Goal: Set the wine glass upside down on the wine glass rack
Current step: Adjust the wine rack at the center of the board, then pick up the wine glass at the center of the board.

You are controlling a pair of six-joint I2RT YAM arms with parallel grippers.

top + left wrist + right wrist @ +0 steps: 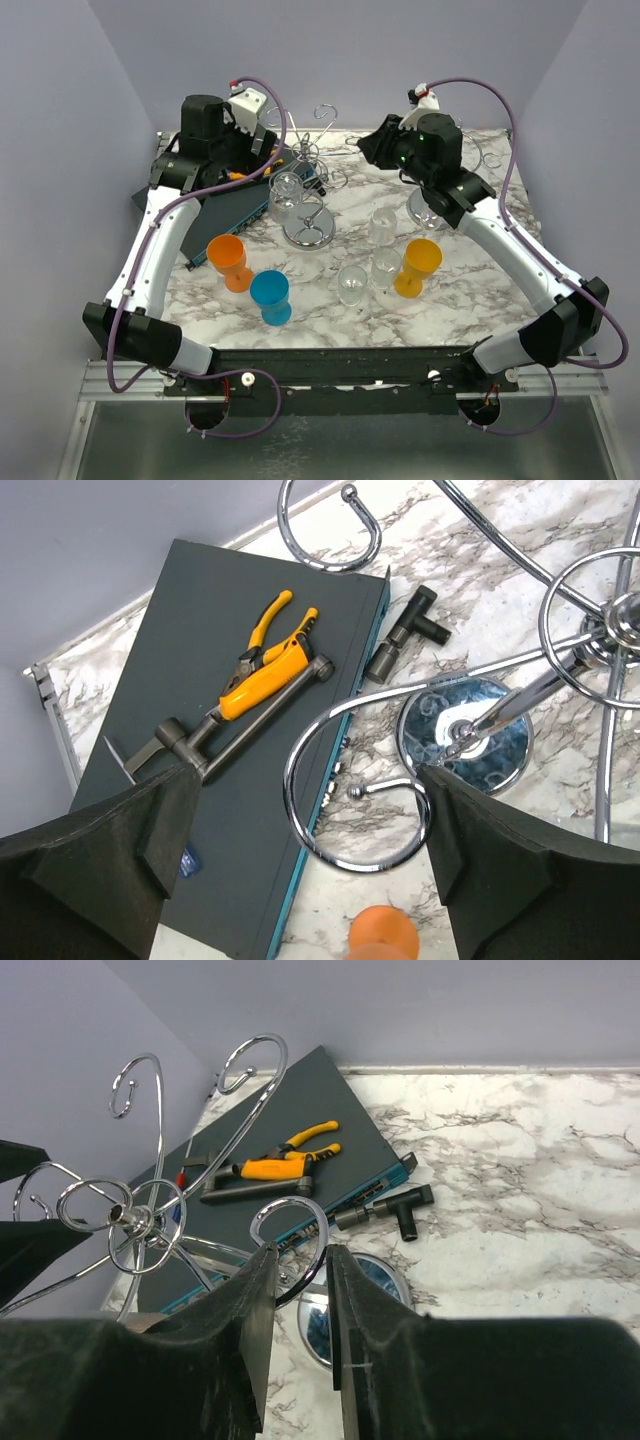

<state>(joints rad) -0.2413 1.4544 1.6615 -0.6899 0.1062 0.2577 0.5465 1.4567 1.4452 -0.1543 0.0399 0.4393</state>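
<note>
**Chrome rack (308,234), wine glass (285,195) at its left**
My left claw (305,775) is hovering spread wide, empty; right claw (300,1255) is sitting barely parted, empty. Wine glass is sitting stem-vertical just right of left claw, so left arm's nearer.

The left arm (162,238) and the right arm (515,250) have glossy white tubular links joined by chunky black joint housings. A purple cable (513,130) loops along each. Small white camera housings (247,103) sit at the wrists. The left pincer (310,820) and right pincer (298,1280) have matte black, wedge-shaped fingers.
</note>
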